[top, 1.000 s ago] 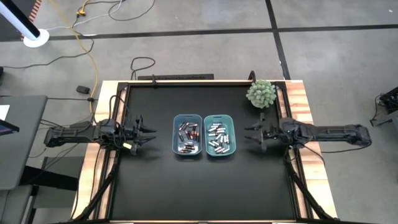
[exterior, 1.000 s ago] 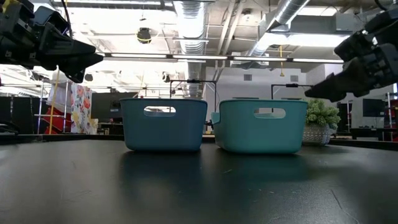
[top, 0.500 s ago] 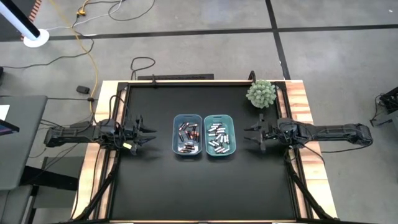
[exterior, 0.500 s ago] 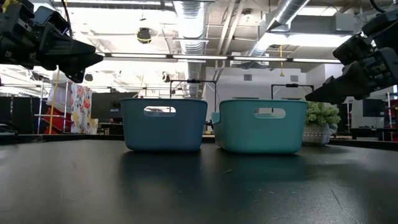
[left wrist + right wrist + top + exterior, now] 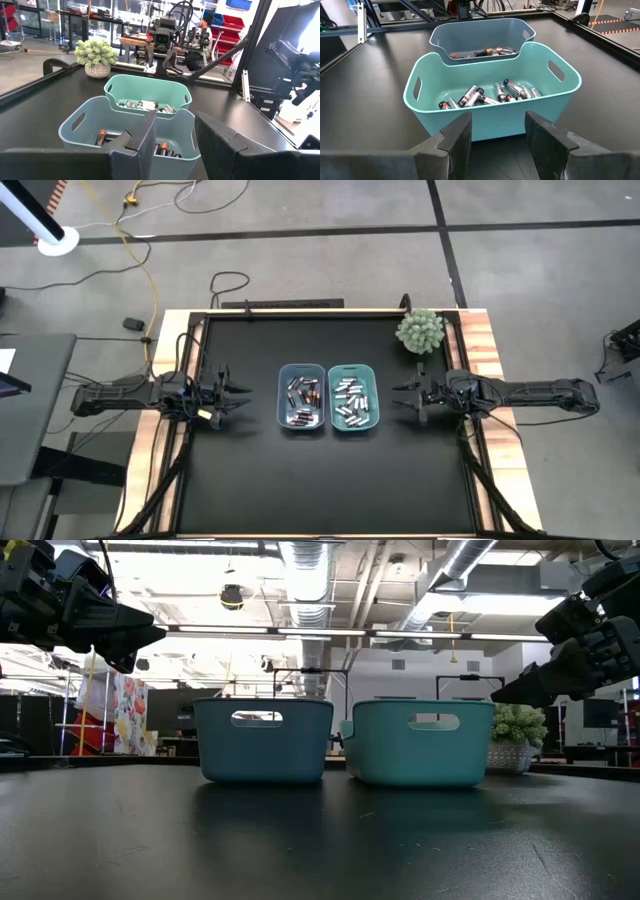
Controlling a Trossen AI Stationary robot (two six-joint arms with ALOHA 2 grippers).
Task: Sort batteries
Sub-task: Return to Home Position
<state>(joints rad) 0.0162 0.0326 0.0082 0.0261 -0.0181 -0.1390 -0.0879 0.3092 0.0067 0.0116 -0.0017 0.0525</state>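
High view is showing the left gripper [image 5: 242, 396] hanging over the left side of the table [image 5: 250, 480], its fingers apart and holding nothing. Next, dark batteries [image 5: 301, 400] are lying in the blue bin [image 5: 302, 366], and whitish batteries [image 5: 350, 400] are lying in the teal bin [image 5: 352, 366] right beside it. The right gripper [image 5: 398, 395] is hanging on the right, fingers apart, empty too. Each battery is probably light, hard and smooth, so it could roll. Pinching across its middle looks best.
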